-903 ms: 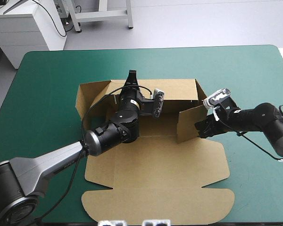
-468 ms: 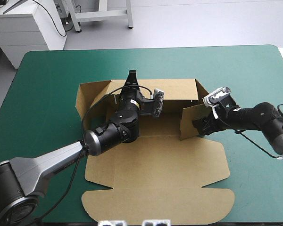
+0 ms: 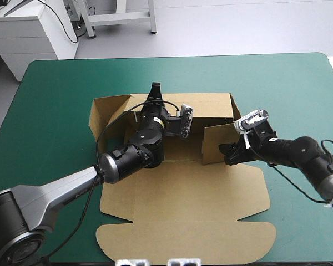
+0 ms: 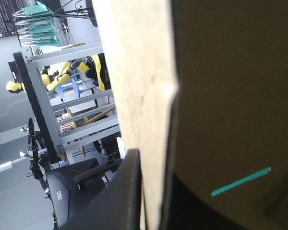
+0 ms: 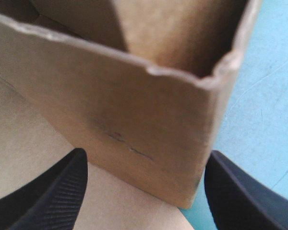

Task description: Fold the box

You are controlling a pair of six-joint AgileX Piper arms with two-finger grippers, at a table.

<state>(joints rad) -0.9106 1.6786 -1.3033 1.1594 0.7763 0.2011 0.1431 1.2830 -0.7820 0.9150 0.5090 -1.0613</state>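
While the cut brown cardboard box (image 3: pixel 183 191) lies mid-way across the teal-green counter (image 3: pixel 50 111), its lid panel (image 3: pixel 183 241) flat toward the near edge, its far wall (image 3: pixel 211 104) stands raised. On that wall's top edge the left end effector (image 3: pixel 155 88) is all but closed, the board pinched between its black fingers. The right end effector (image 3: pixel 228 153) is spread wide and holds nothing – its fingers (image 5: pixel 62 187) stand either side of the upright right side wall (image 3: pixel 217 144), a corner of it just ahead between them
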